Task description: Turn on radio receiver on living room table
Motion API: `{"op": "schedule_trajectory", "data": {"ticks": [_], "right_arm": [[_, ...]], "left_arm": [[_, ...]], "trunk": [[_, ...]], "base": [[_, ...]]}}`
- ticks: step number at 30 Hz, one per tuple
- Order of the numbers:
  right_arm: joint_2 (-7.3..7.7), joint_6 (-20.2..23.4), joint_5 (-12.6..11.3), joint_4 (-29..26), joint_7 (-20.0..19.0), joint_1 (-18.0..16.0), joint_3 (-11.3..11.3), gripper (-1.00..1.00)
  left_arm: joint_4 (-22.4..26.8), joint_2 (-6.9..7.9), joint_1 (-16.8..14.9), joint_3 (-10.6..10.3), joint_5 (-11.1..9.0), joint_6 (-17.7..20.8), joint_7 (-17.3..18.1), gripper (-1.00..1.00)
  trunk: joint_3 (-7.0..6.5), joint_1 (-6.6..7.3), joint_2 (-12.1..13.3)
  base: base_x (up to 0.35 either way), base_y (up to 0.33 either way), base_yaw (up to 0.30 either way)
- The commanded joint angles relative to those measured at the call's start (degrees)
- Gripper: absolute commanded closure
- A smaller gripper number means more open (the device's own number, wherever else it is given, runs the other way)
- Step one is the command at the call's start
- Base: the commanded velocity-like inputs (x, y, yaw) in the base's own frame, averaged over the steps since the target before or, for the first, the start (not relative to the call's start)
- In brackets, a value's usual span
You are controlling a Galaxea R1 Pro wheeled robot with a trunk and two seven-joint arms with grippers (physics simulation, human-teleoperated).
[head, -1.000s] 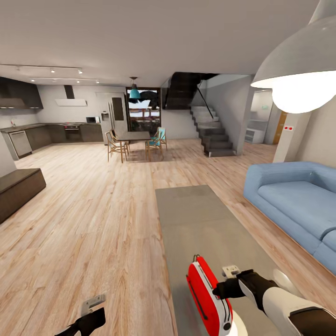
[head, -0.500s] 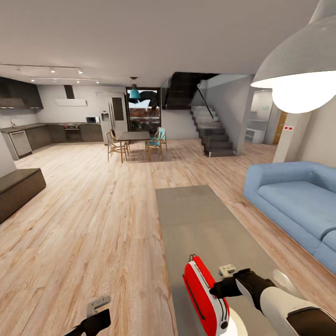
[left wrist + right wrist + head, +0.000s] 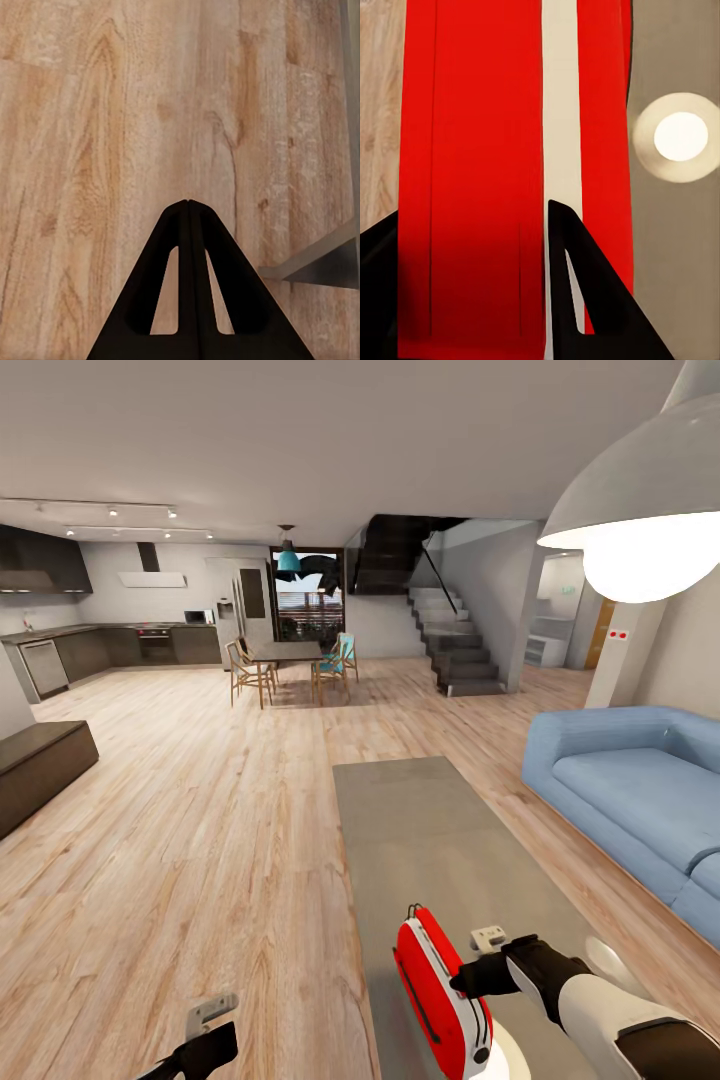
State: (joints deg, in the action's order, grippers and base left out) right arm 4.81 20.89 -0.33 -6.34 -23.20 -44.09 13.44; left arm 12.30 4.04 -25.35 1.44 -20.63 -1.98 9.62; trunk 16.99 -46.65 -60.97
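Note:
The red radio receiver (image 3: 440,1000) with white edge trim stands on edge at the near end of the long grey table (image 3: 430,830). My right gripper (image 3: 470,982) is at the radio's right side, up against it. In the right wrist view the red radio receiver (image 3: 487,172) hides one of the black fingers, and the right gripper (image 3: 472,210) is closed. My left gripper (image 3: 205,1040) hangs low over the wood floor left of the table. In the left wrist view, the left gripper (image 3: 187,202) has its fingers pressed together and holds nothing. The dial is hidden.
A blue sofa (image 3: 630,790) runs along the table's right side. A white pendant lamp (image 3: 640,510) hangs at upper right, mirrored on the table top (image 3: 681,136). A dark low bench (image 3: 40,760) stands far left. The dining table (image 3: 285,655) and stairs (image 3: 455,645) lie beyond.
The right gripper and the radio have shifted a little to the left on the table over the last second. The left gripper has shifted slightly to the right.

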Motion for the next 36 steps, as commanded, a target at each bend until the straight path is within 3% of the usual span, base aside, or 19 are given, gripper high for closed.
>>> {"op": "schedule_trajectory", "data": {"ticks": [1,13,19,28,36], "right_arm": [[0.03,0.3,-0.3,-0.2,-0.2,0.0,-0.1,1.00],[-0.06,-0.1,-0.4,0.1,0.4,0.0,-0.2,1.00],[-0.47,-1.3,-0.1,0.1,0.4,0.0,-0.1,1.00],[0.10,-4.2,-0.1,0.1,0.4,0.0,-0.1,1.00],[0.11,-4.4,-0.1,0.1,0.4,0.0,-0.1,1.00]], "left_arm": [[-0.1,0.00,0.0,0.1,-0.2,-0.1,0.3,1.00],[-0.1,0.31,0.0,0.2,-0.2,-0.1,0.3,1.00],[-0.1,-1.27,0.1,0.1,0.0,-0.1,0.1,1.00],[-0.1,-0.89,0.2,0.1,-0.1,-0.1,0.2,1.00],[-0.1,-1.03,0.2,0.1,0.0,0.0,0.2,1.00]], "trunk": [[0.07,0.00,0.0],[0.07,0.00,-0.1],[0.07,0.00,-0.1],[0.07,0.00,-0.1],[0.07,0.00,-0.1]], "base": [[0.000,0.000,0.000],[0.000,0.000,0.000],[0.000,0.000,0.000],[0.000,0.000,0.000],[0.000,0.000,0.000]]}}
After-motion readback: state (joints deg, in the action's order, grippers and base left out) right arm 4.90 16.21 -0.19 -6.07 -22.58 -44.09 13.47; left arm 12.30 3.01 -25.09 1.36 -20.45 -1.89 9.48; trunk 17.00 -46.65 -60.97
